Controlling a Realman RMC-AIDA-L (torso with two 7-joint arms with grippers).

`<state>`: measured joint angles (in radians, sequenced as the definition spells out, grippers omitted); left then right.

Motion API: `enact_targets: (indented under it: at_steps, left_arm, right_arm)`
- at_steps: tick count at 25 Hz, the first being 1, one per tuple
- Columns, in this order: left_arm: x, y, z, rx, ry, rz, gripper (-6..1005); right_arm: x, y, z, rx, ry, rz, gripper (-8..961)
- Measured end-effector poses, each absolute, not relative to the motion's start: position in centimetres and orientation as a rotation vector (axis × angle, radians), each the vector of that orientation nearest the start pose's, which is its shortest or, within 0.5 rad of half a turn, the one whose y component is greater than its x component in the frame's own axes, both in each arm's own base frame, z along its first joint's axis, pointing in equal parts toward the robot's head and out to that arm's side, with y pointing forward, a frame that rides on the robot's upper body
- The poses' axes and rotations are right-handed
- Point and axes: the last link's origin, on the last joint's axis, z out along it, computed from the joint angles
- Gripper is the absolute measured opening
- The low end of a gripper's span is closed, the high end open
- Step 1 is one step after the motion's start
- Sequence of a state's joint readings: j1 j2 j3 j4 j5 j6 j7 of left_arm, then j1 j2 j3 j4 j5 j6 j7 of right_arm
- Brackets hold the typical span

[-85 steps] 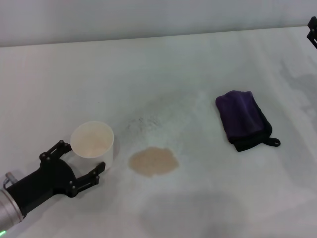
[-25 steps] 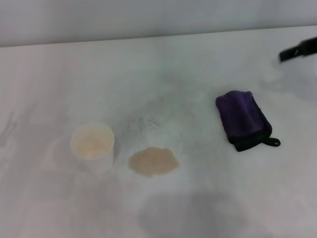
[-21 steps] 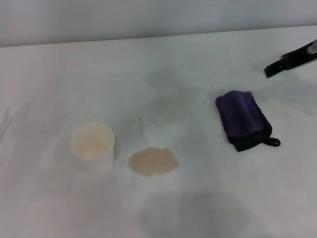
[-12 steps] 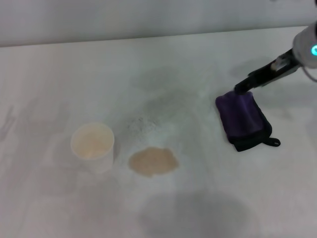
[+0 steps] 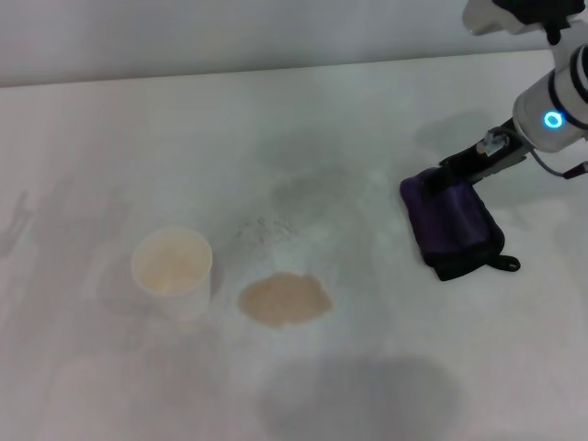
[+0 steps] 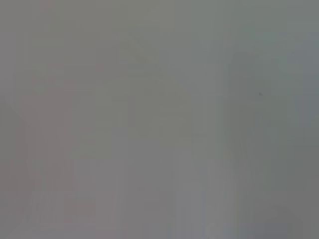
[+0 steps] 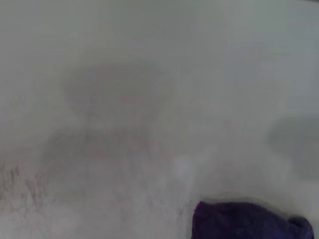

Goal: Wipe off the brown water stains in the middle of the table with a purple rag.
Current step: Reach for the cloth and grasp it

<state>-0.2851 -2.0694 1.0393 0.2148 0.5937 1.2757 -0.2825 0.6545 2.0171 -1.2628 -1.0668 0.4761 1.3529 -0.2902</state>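
The right gripper (image 5: 441,176) hangs at the far end of the folded purple rag (image 5: 455,222) lying right of the brown water stains (image 5: 285,299) on the bench (image 5: 303,119), its jaws' state unclear; soft and light, the rag probably suits a pinch across its thick middle.

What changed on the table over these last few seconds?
The left arm let go of the paper cup and withdrew out of view. The right gripper came in from the right and reached the far end of the purple rag. Cup, rag and brown stain stayed put.
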Motion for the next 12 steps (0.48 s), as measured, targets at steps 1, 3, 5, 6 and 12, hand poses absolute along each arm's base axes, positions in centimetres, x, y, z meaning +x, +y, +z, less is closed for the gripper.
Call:
enact_targets:
  at_steps: [1, 3, 5, 6, 12]
  left_arm:
    - [-35.9, 29.5, 2.7, -1.657, -0.372, -0.638, 861]
    - [-35.9, 29.5, 2.7, -1.658, -0.361, -0.629, 861]
    - [-35.9, 29.5, 2.7, -1.660, -0.356, -0.625, 861]
    - [-35.9, 29.5, 2.7, -1.660, -0.356, -0.625, 861]
    - [-36.1, 29.6, 2.5, -1.666, -0.367, -0.607, 861]
  right_arm:
    - [24.2, 39.0, 1.6, -2.158, 1.409, -0.384, 782]
    - [24.4, 39.1, 1.2, -2.158, 1.410, -0.396, 782]
    - [24.5, 39.2, 0.8, -2.158, 1.415, -0.407, 782]
    - [24.6, 39.2, 0.6, -2.157, 1.418, -0.412, 781]
    - [25.0, 39.4, 0.1, -2.153, 1.415, -0.445, 782]
